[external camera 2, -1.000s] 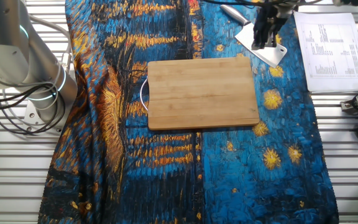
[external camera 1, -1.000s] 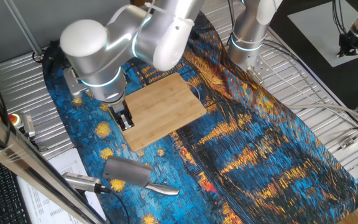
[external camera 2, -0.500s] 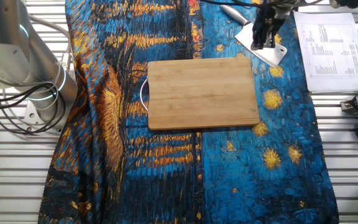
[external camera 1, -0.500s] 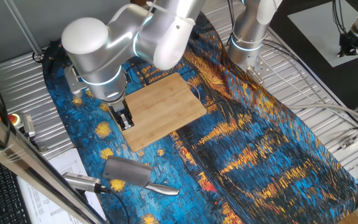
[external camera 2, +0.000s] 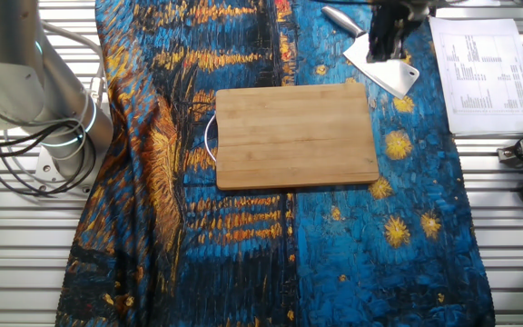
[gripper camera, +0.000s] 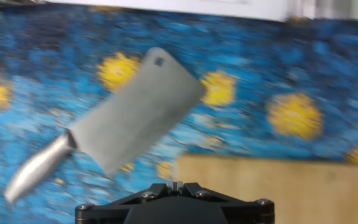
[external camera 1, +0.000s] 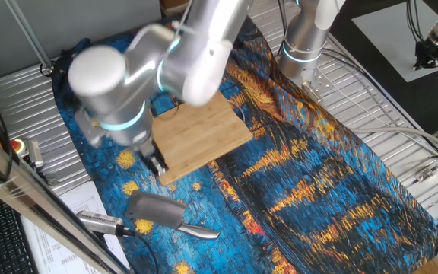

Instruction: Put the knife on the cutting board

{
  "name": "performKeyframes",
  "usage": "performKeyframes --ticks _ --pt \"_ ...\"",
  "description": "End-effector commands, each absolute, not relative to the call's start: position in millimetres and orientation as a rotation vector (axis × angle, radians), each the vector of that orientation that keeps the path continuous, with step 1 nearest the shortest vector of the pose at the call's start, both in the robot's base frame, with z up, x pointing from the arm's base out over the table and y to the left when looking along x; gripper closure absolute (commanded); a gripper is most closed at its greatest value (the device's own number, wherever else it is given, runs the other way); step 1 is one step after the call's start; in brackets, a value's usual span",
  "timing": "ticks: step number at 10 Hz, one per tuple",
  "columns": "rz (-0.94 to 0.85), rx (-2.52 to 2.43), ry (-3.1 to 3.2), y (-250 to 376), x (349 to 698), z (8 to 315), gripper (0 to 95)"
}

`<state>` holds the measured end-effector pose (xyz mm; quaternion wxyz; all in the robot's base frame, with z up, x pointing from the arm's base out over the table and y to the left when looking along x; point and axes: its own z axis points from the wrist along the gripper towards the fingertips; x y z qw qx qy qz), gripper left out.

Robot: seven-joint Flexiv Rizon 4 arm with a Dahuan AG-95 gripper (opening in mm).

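The knife (external camera 1: 157, 208) lies flat on the blue patterned cloth in front of the cutting board (external camera 1: 204, 131), its silver handle (external camera 1: 201, 231) pointing right. In the other fixed view the knife (external camera 2: 387, 74) lies just past the board's (external camera 2: 296, 134) far right corner. My gripper (external camera 1: 157, 163) hangs over the board's near corner, between board and knife, blurred by motion, fingers together and empty. In the other fixed view the gripper (external camera 2: 387, 44) is above the blade. The hand view shows the knife (gripper camera: 135, 112) ahead, the board (gripper camera: 272, 186) at lower right and my gripper (gripper camera: 175, 185) shut.
A silver camera with a cable (external camera 1: 101, 222) is mounted off the cloth, left of the knife. Printed paper (external camera 2: 479, 64) lies at the cloth's edge. A second arm's base (external camera 1: 303, 49) stands behind the board. A red button (external camera 1: 15, 144) sits at the left.
The arm has swung forward and down from above the board's left edge toward the knife, and is motion-blurred now. Knife and board have not moved.
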<state>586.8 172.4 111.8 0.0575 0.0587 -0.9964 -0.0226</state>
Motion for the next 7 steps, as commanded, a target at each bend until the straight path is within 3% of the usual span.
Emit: performKeyframes --ticks 1,7 --pt "-0.070 0.045 -3.039 187 586 108 95.0" --pt "-0.092 -0.087 -3.073 227 585 97 95.0"
